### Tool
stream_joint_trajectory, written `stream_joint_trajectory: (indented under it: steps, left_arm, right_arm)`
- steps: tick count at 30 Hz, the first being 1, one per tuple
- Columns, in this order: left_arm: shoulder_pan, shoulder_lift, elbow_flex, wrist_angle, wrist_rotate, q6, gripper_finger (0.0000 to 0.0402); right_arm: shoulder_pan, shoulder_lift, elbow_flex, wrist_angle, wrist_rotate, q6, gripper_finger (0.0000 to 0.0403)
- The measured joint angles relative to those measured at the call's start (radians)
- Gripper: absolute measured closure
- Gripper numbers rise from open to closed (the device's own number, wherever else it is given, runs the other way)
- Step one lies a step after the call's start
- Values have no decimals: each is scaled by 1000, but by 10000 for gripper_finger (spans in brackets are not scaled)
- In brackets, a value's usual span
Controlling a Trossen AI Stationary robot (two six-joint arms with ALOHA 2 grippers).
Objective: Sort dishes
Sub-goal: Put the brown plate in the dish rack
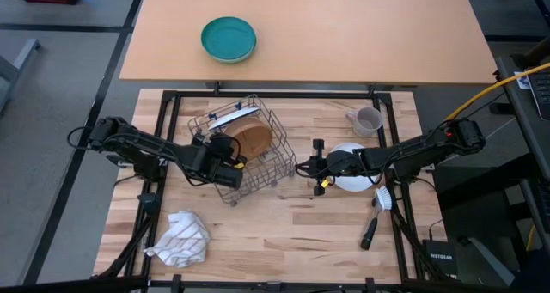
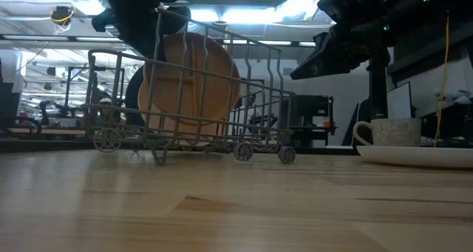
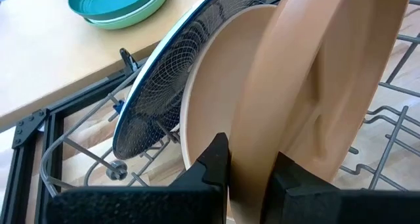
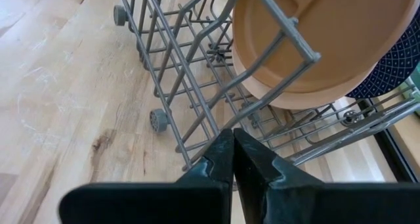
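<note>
The left gripper (image 3: pixel 248 168) is down inside the wire dish rack (image 1: pixel 258 168), its two dark fingers (image 3: pixel 213 159) pinched on the rim of the peach-pink bowl (image 3: pixel 308 86), which stands on edge in the rack with its tan inside turned away from the blue plate (image 3: pixel 164 99). That plate, dark blue with a fine white pattern, leans upright just behind the bowl in the same rack. From table height the bowl (image 2: pixel 194 86) shows as a big tan disc through the grey wires. The right gripper (image 4: pixel 233 159) hangs just outside the rack's other side, above the bare wood, its fingers pressed together on nothing. Behind that arm, the white plate (image 1: pixel 352 181) lies flat on the table (image 1: pixel 284 241) and the small grey mug (image 1: pixel 368 120) stands upright a little beyond it, near the table's far edge. A dish brush (image 1: pixel 378 214) lies beside the plate, a crumpled white cloth with dark stripes (image 1: pixel 182 239) sits at the near left, and a teal-green bowl (image 1: pixel 229 39) rests on the separate desk behind.
</note>
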Motion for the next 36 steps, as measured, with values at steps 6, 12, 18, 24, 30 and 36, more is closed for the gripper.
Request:
stream_joint_trajectory:
  steps: [6, 12, 18, 24, 30, 36]
  left_arm:
    - [0, 34, 2, 23, -16, 26, 370]
    - [-2, 91, 4, 26, -34, 6, 370]
    - [-13, 94, 3, 25, -6, 7, 361]
    - [-23, 95, 2, 24, 4, 21, 357]
    - [-39, 96, 0, 21, 40, 23, 356]
    - [-60, 97, 0, 22, 48, 23, 355]
  right_arm:
    - [0, 0, 0, 0, 0, 0, 388]
    - [0, 0, 0, -1, 0, -1, 388]
    - [-1, 0, 0, -7, 1, -2, 388]
    - [-1, 0, 0, -7, 9, -2, 388]
    - [-1, 0, 0, -38, 10, -2, 388]
    - [-1, 0, 0, -52, 10, -2, 388]
